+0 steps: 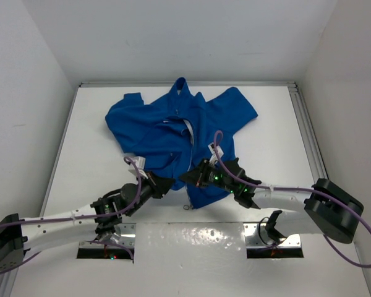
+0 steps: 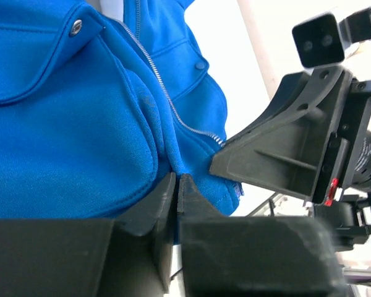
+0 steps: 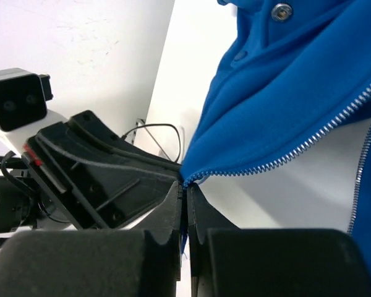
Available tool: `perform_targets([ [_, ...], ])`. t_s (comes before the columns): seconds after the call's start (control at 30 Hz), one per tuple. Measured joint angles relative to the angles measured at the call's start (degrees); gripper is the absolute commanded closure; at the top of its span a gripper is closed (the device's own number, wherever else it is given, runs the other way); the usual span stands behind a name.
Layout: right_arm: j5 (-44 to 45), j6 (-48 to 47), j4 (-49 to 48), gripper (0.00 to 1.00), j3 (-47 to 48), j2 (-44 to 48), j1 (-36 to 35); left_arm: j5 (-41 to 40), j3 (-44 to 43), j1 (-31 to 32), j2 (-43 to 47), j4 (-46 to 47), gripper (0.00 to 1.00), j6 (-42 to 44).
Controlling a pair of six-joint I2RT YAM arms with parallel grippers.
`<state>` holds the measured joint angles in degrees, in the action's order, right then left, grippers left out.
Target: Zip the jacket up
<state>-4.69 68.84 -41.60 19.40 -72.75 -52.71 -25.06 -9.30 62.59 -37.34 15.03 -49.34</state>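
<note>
My left claw (image 2: 177, 179) and right claw (image 3: 184, 185) each pinch the jacket (image 1: 167, 133) at its near hem, beside the zipper (image 3: 297, 151).

The left arm (image 1: 55, 218) and the right arm (image 1: 284, 197) are white tubes with black joints and bulky black bases. A purple cable (image 1: 214, 143) follows each — looping near frame centre. The fingers (image 2: 142, 216) are matte black wedges; small green lights (image 1: 215, 178) glow at the wrists.

There's the jacket (image 1: 167, 133) spread on the table (image 1: 278, 142), collar far, hem nearest; left tool (image 1: 169, 184) and right tool (image 1: 186, 177) side by side at the hem.
</note>
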Motion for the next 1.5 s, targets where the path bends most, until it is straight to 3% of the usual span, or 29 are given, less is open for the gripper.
perform_targets([
  [0.07, -0.09, 0.02, -1.22, 1.0, -0.02, -0.68, -0.02, 0.35, 0.0, 0.0, 0.0, -0.13, 0.73, 0.61],
  [0.1, -0.15, 0.04, -1.99, 1.0, -0.07, -1.01, 0.0, 0.63, -0.02, 0.0, 0.04, -0.28, 0.56, 0.81],
  [0.2, -0.35, 0.09, -4.42, 1.0, -0.39, -1.36, -0.02, 1.36, -0.96, 0.0, 0.85, -1.99, 0.45, 1.46],
  [0.5, -0.31, 1.64, -14.23, 1.0, -2.67, -1.33, 0.0, 2.25, -2.75, 0.0, 6.91, -3.15, 0.46, 1.27],
  [0.83, 0.15, 5.49, -21.16, 1.0, -6.03, -1.25, 0.0, 3.56, -2.73, 0.0, 4.81, -2.05, 0.44, 1.01],
  [1.27, 0.24, 7.89, -23.1, 1.0, -7.02, -1.25, 0.02, 3.87, -2.73, 0.0, 0.0, 2.84, 0.59, 3.26],
  [1.37, 0.24, 8.07, -23.21, 1.0, -7.1, -1.27, 0.07, 4.31, -2.73, 0.0, -0.59, 4.15, 0.69, 3.98],
  [1.5, 0.39, 8.35, -24.06, 1.0, -7.34, -1.75, 0.07, 5.05, -2.73, 0.0, -1.16, 5.81, 0.93, 4.35],
])
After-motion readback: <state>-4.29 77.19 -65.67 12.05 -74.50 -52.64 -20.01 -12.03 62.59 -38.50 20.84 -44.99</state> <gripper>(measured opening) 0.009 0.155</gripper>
